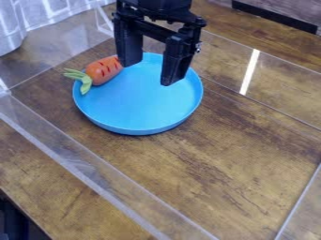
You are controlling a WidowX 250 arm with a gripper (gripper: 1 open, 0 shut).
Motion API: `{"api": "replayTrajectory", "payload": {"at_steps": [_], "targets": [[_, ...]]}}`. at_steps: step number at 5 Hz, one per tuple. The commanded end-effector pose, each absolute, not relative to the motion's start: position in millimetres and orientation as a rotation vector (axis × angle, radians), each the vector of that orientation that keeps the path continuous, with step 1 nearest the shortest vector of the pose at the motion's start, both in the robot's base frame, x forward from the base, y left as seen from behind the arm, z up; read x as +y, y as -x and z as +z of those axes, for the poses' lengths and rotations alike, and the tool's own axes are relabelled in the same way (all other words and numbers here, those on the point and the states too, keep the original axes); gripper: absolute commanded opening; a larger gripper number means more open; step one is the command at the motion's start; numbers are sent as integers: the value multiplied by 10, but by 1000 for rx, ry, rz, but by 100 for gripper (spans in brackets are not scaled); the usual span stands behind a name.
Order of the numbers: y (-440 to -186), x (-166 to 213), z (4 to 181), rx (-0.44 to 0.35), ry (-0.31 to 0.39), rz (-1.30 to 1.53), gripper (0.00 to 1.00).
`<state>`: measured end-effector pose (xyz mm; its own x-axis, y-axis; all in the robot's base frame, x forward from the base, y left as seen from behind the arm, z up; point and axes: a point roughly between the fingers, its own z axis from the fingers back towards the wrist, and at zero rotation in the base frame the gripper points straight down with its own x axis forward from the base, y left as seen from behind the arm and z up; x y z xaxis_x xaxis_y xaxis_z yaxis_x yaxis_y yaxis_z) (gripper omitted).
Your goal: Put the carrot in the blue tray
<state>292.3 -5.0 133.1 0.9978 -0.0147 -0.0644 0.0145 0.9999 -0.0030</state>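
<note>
The blue tray (pixel 141 111) is a round shallow dish lying on the wooden table at upper centre. The carrot (pixel 98 71), orange with dark ridges and a green top pointing left, lies across the tray's upper left rim, its leafy end hanging out over the table. My gripper (pixel 150 67) hangs above the tray's far half, pointing down, its two black fingers (pixel 177 62) spread wide apart with nothing between them. The left finger stands just right of the carrot's orange end; whether they touch I cannot tell.
A clear acrylic wall with bright edges (pixel 75 169) surrounds the work area. A white object (pixel 10 33) stands at the top left corner. Bare wooden tabletop (pixel 213 178) stretches in front of and to the right of the tray.
</note>
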Motion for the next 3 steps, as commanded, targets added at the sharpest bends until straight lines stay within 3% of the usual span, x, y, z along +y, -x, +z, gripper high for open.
{"api": "replayTrajectory", "payload": {"at_steps": [1, 3], "targets": [[-2916, -25, 1283, 76, 4, -15, 100], [-2866, 299, 1265, 82, -9, 17, 100]]}}
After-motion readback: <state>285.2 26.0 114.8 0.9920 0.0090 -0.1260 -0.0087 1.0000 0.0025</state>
